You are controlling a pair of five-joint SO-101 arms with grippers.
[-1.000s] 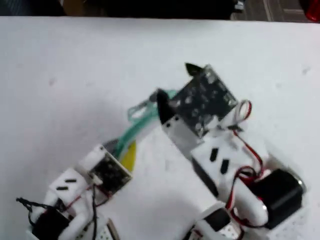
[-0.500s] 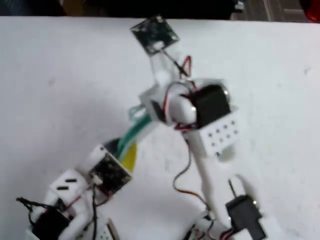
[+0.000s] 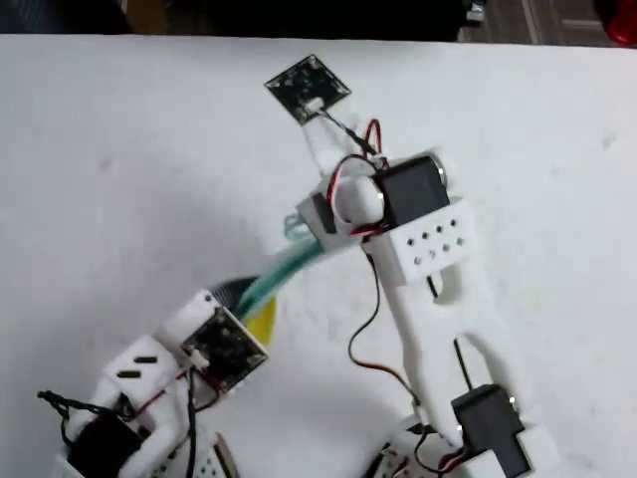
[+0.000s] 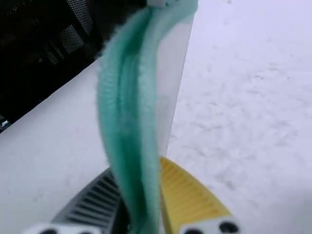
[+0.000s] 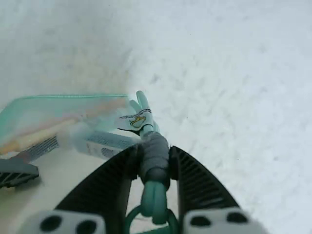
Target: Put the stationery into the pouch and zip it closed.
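One translucent pouch with a teal zip band along its edge is stretched between the two arms near the middle of the white table. In the right wrist view the pouch shows its broad side, and through its wall the stationery can be made out: a pale, pencil-like stick and a printed barrel lying lengthwise inside. Whether the pouch's lower edge rests on the table or hangs just above it cannot be told. Nor is it clear how far along the band the zip is closed.

At one end of the band sits the zip pull, a grey sleeve on a teal cord loop. The right gripper has its two black ribbed jaws pressed tight against this sleeve from both sides, with the cord trailing back between them.

At the other end, the left gripper is clamped on the teal band itself, one grey jaw and one yellow jaw nearly meeting with the fuzzy fabric of the pouch pinched between them. The same grey jaw appears at the far corner of the pouch in the right wrist view.

From above, the left gripper reaches in from the near left corner. The right arm comes from the near right, bending over the pouch's far end.
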